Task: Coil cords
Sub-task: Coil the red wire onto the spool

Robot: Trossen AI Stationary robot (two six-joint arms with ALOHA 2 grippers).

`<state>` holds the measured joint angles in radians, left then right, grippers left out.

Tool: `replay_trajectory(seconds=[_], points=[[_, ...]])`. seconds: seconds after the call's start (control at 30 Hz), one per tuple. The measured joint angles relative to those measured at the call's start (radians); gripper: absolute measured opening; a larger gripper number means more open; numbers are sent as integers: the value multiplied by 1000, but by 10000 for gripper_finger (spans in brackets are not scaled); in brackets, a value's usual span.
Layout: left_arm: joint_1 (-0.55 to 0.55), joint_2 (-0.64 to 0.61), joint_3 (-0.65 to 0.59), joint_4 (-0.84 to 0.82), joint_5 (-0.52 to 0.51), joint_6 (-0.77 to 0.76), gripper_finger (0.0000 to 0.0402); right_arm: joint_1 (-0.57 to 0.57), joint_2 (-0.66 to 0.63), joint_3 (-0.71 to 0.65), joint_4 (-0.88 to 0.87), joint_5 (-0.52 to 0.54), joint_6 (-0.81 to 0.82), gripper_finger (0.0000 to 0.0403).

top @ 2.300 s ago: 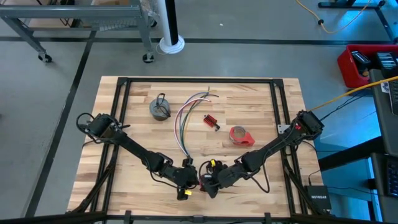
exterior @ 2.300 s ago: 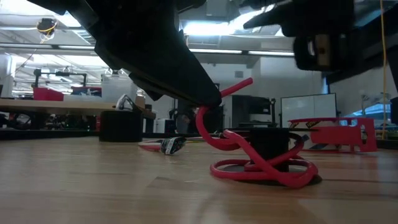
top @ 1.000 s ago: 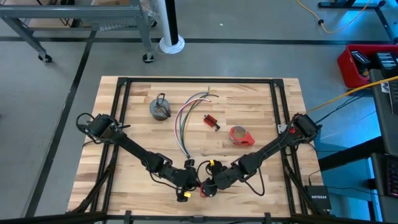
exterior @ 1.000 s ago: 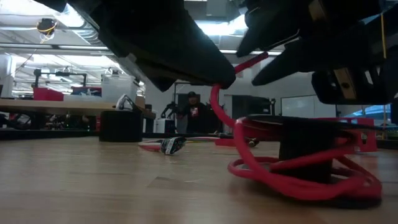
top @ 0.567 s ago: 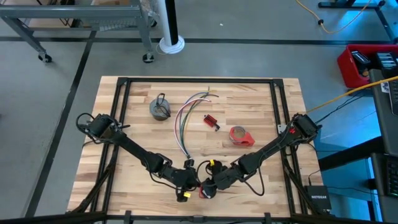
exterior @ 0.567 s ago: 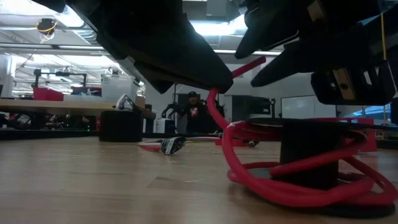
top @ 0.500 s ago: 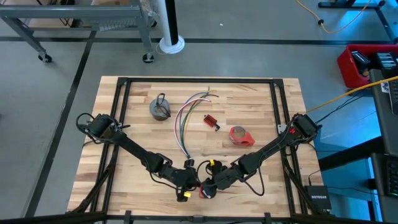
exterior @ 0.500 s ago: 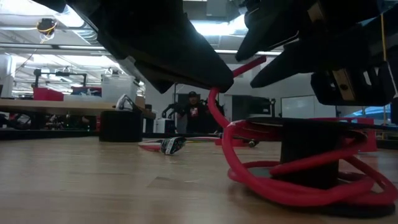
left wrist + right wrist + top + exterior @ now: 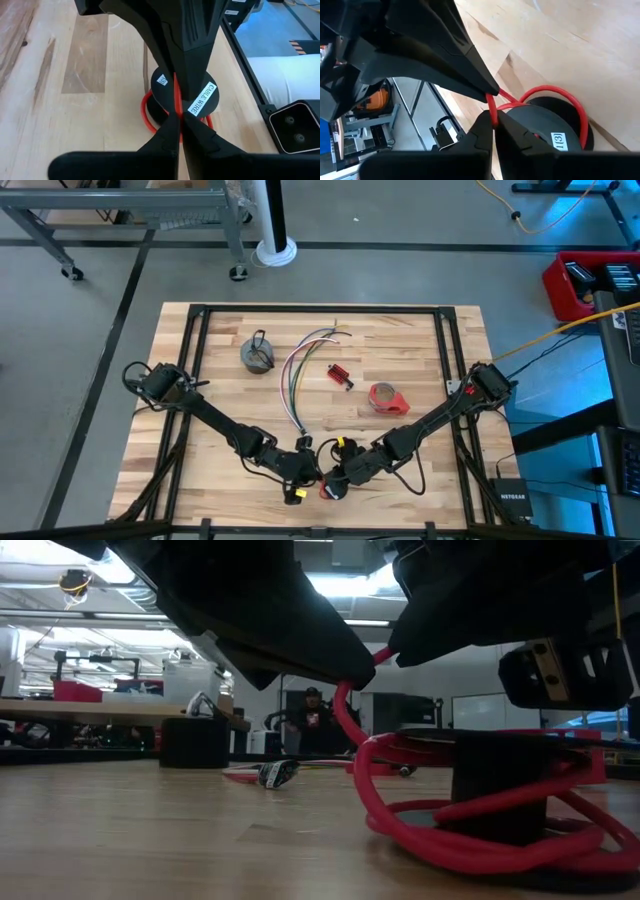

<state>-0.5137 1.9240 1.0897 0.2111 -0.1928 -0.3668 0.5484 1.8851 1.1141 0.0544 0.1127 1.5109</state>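
Right-hand fingers have snapped together since half a second back: the gap seen in the low view is gone, and both arms sit where they were.

Biggest first, the pale wooden slatted table [image 9: 200, 340] with its black frame carries everything. Both dark arms reach in from the side edges and meet low at the near edge. The left gripper [image 9: 305, 468] has its fingers pressed together, pinching the thin red cord [image 9: 345, 705] where it rises off the spool. The right gripper [image 9: 335, 475] sits right against it, fingers now closed on that same red strand, just beside the left one's pinch, as the right wrist view [image 9: 493, 117] shows. Below them the cord loops loosely around a round black spool [image 9: 165, 90] bearing a white label reading CABLE WIRE; the red loops lie on the wood around its base.

Farther up the table, well apart from the grippers, the long bundle of thin red, green, white and grey wires [image 9: 293, 370] curves across the centre. Left of it sits the small grey coil with a black loop [image 9: 257, 355]. To the right lies the red tape roll [image 9: 385, 396], and between bundle and roll the small red rectangular block [image 9: 338, 374].
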Motion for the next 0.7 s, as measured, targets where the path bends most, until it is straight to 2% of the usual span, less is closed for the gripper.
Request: replay_trajectory(seconds=[0.13,0.7], points=[[0,0,0,0,0,0,1,0,0,0,0,0,-1,6],[0,-1,1,-25,20,11,2,0,0,0,-1,-1,2,3]])
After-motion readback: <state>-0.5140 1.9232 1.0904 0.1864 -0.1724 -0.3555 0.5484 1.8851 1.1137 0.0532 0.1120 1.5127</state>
